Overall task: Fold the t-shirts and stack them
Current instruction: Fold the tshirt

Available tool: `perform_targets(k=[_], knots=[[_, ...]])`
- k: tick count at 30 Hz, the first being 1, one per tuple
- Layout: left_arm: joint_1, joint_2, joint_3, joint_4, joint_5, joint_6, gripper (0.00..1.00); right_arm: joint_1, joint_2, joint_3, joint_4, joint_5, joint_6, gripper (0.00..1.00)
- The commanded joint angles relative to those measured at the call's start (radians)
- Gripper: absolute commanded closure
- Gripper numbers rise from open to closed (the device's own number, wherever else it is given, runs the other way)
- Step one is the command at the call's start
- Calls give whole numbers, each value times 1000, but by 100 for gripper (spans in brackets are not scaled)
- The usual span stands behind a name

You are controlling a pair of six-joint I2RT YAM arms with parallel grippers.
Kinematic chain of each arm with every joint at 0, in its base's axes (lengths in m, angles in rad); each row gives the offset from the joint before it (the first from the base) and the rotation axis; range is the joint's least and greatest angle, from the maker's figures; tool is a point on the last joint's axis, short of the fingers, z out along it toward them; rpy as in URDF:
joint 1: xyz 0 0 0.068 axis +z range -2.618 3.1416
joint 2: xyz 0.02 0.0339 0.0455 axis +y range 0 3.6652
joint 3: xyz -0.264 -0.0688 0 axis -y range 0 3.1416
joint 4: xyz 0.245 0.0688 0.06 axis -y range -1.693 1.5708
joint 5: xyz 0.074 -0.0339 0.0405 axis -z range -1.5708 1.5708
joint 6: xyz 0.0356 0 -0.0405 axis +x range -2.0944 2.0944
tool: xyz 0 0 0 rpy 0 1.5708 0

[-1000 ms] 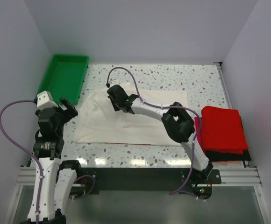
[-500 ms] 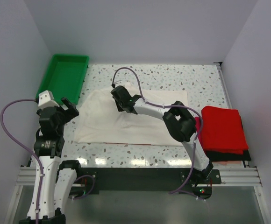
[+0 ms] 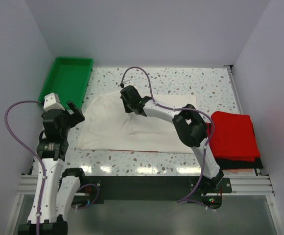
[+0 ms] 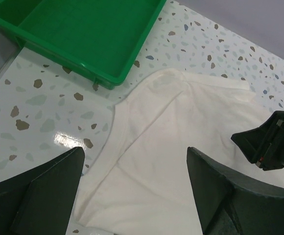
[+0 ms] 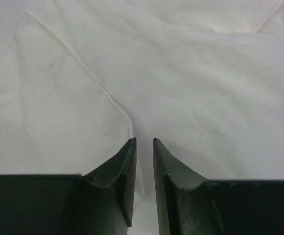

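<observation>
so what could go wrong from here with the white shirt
1. The right gripper has its jaws barely apart over a fold edge of the off-white shirt; cloth may snag on a finger and drag, spoiling the fold.
2. The left gripper hangs wide open at the shirt's left edge, close to the green tray; a careless reach there could pinch only one layer or bump the tray.

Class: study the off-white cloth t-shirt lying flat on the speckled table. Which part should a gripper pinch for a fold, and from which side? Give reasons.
Probably the loose left edge of the off-white cloth t-shirt, approached low from the left by the open left gripper. The cloth lies thin and flat, and that border rests on bare speckled table, nearest that gripper.
</observation>
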Motion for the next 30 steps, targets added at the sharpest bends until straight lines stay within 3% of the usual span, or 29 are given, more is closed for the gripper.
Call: perform_targets(k=[1, 3, 5, 12, 17, 18, 22, 26, 30], knots=[[6, 63, 24, 67, 51, -13, 10, -16, -88, 23, 37, -3, 8, 75], [4, 162, 67, 99, 90, -61, 11, -37, -123, 7, 11, 7, 29, 61], [1, 254, 126, 161, 105, -96, 12, -83, -177, 1, -35, 0, 64, 55], [-120, 817, 471, 172, -19, -152, 20, -252, -355, -147, -86, -75, 106, 48], [-167, 1149, 801, 57, -59, -145, 27, -425, -403, -193, -142, -143, 149, 48], [-167, 1240, 841, 46, -48, -147, 32, -468, -406, -209, -144, -152, 150, 48], [-172, 1402, 987, 104, 57, -112, 41, -537, -393, -220, -132, -204, 147, 48], [-180, 1477, 1006, 208, 192, -46, 43, -542, -328, -169, -46, -345, 120, 48], [-183, 1505, 978, 238, 196, -38, 40, -519, -197, -50, 2, -448, 120, 48]])
